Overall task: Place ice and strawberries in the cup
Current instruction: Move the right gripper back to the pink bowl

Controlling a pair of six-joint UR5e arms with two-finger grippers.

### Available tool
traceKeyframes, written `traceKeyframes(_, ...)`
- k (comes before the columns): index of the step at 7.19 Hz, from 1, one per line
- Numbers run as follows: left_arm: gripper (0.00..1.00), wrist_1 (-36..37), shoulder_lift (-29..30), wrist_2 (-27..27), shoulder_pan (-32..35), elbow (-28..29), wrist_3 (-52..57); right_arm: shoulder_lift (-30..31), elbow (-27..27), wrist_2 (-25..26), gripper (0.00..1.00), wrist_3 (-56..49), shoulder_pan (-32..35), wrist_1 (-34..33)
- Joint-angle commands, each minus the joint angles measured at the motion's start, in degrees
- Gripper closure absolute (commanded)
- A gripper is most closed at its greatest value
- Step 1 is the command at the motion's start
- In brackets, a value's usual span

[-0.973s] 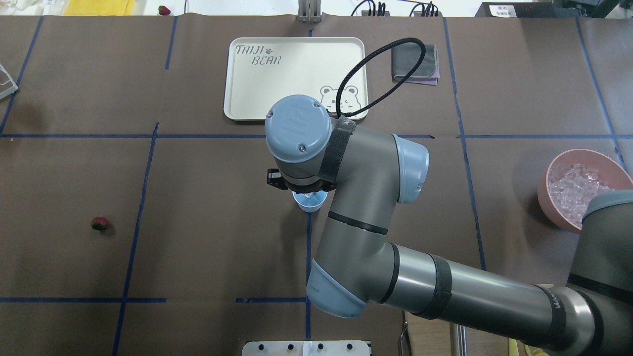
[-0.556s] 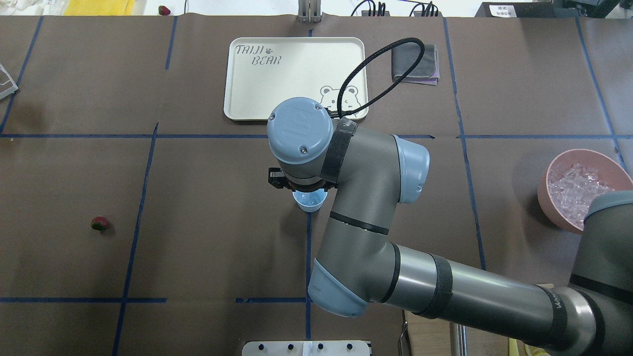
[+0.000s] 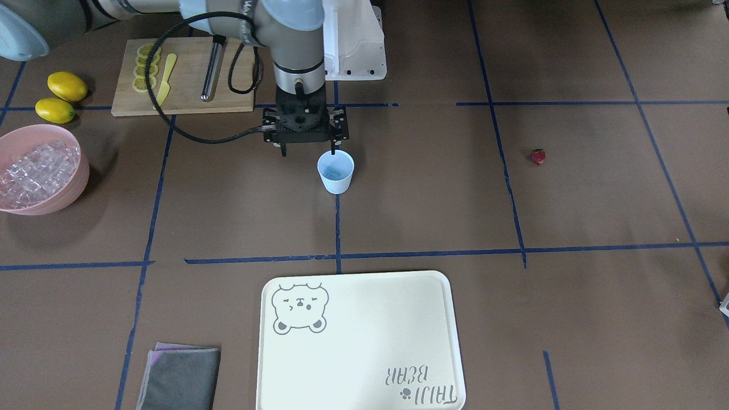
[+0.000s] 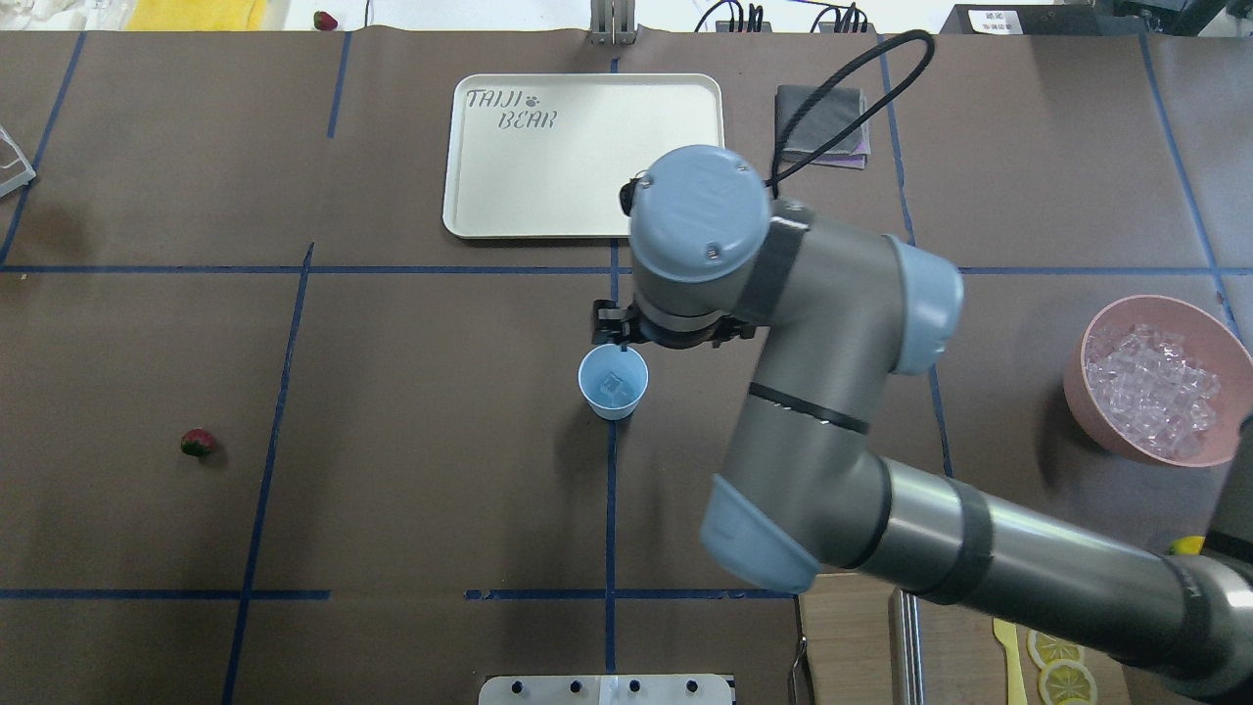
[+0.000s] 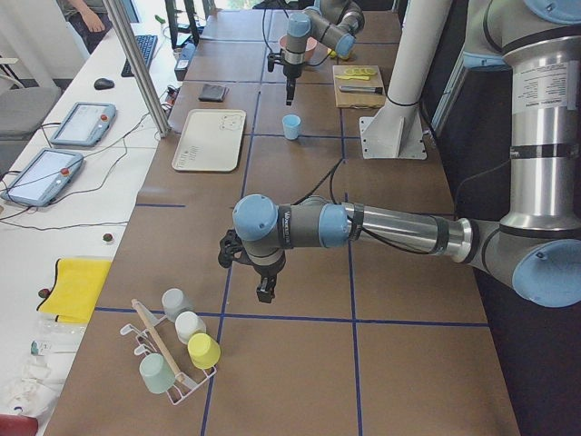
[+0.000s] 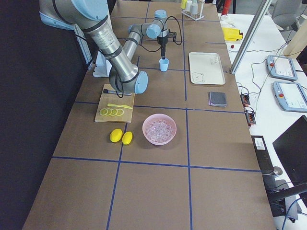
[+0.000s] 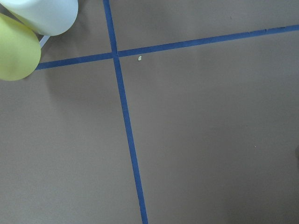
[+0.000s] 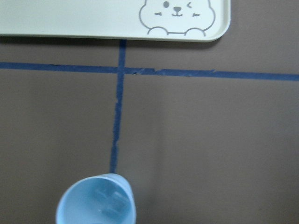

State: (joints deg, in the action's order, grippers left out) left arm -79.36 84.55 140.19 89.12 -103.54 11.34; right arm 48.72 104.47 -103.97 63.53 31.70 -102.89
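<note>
A pale-blue cup [image 4: 613,382] stands upright near the middle of a brown surface [image 4: 411,392] marked with blue tape lines. At least one clear cube of ice [image 4: 614,385] lies at the bottom of the cup, and the right wrist view shows it too. The right arm [image 4: 842,392] reaches in near the cup. Its jaws hang well above the rim and off to one side, spread wide and holding nothing. In the front view one finger [image 3: 333,151] lines up with the side of the rim nearer the robot. It does not touch the rim.

The strawberry [image 4: 198,443] lies alone on the surface, well apart from the cup on the robot's left. A pink bowl [image 4: 1082,401] heaped with more ice sits well apart from the cup on the robot's right. A cream tray [image 4: 548,166] lies beyond the cup, away from the robot.

The left arm [image 5: 381,222] hangs far from the cup, near a rack of cups [image 5: 177,363]. Its jaws show only in a side view, so whether they are open or closed cannot be told.

The ice step looks begun, and the strawberry is not yet in the cup. Several things could go wrong from here:
- **Tipping the cup:** the cup looks light, so a sideways move with the right arm lower could clip the rim and spill the ice.
- **Losing the strawberry:** it is small and rounded, so it could roll away from closing jaws or be crushed by a hard squeeze.
- **Missing the cup:** its mouth is narrow, so an off-centre release would drop the fruit on the surface.
- **Arms colliding:** this could happen if both arms come over the cup together.
</note>
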Motion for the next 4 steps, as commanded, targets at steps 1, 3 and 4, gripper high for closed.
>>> traceKeyframes(1,0.00,0.00,0.00,0.00,0.00,0.00,0.00,12.22,8.79,-6.38,0.01,-14.08,8.16,0.67)
traceKeyframes(3,0.00,0.00,-0.08,0.00,0.00,0.00,0.00,25.57,11.10,-13.50,0.01,-25.42,17.21,9.50)
traceKeyframes(4,0.00,0.00,-0.08,0.00,0.00,0.00,0.00,33.29,11.10,-16.84,0.01,-32.09,22.38,15.29)
